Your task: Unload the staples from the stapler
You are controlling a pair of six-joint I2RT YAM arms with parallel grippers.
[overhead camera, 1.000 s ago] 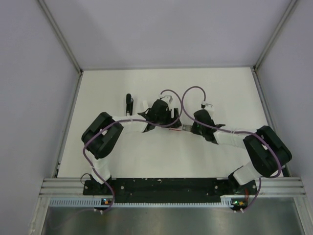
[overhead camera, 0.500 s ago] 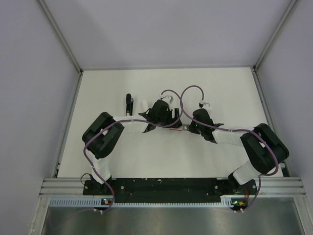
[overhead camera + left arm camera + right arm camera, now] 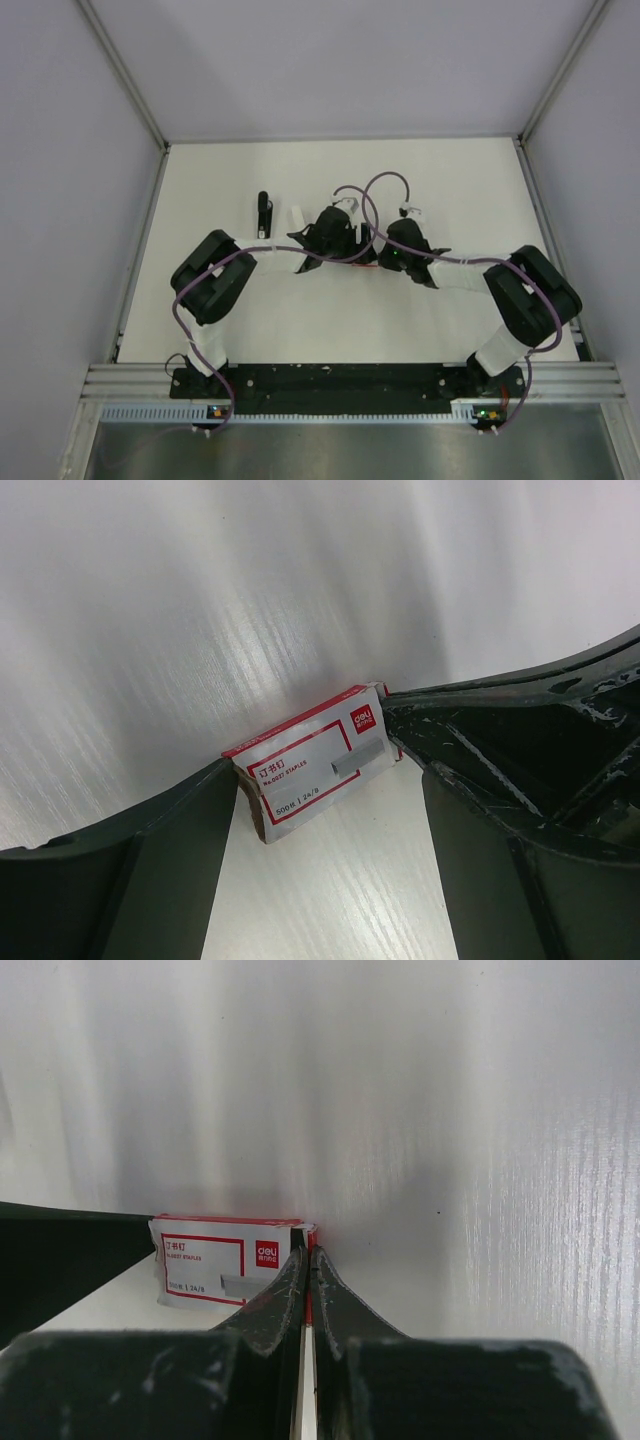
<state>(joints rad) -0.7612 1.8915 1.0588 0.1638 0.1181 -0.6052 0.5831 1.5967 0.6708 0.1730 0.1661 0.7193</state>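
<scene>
Currently slim black bar-shaped stapler point(image 3: 263, 213) sits left of worktop point(image 3: 450, 190) centre, white oblong block point(image 3: 297, 217) between it and grippers. Left gripper point(image 3: 315, 752) clamps small red-and-white cardboard staple box point(image 3: 300, 772); right gripper point(image 3: 305, 1260) pinches its end flap.

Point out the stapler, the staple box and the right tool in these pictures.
stapler point(image 3: 263, 212), top view, middle of its black bar.
staple box point(image 3: 312, 762), left wrist view, its printed red-and-white face.
right tool point(image 3: 308, 1256), right wrist view, midway between its shut fingertips, at the box's edge.

right pincer point(image 3: 305, 1260) nipping red-printed box point(image 3: 215, 1265) end, white table point(image 3: 450, 1110)
</scene>
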